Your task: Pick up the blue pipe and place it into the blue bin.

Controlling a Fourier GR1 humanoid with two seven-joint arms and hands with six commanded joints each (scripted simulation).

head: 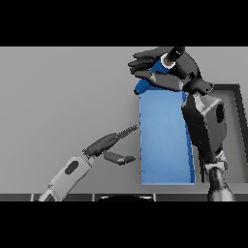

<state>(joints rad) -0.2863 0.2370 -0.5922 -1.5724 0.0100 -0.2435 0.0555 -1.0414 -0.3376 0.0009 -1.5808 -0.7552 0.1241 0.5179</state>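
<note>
The right hand [162,65], in the upper right of the frame, has its fingers curled round the blue pipe [145,85], which shows as blue patches between the fingers and as a rounded blue end poking out below them. The pipe sits at the far edge of the blue bin [164,140], seemingly just over its top rim rather than well inside. To do the placing well, I judge the hand should carry the pipe a little nearer the middle of the bin and lower it before the fingers let go, so that it drops inside and does not tip over the rim onto the grey table [63,97]. The right forearm runs up from the lower right edge, crossing the bin's right side, wrist bent leftward. The left hand [109,147] rests at centre-left, fingers straight and relaxed, pointing toward the bin, just beside its left wall, holding nothing
</note>
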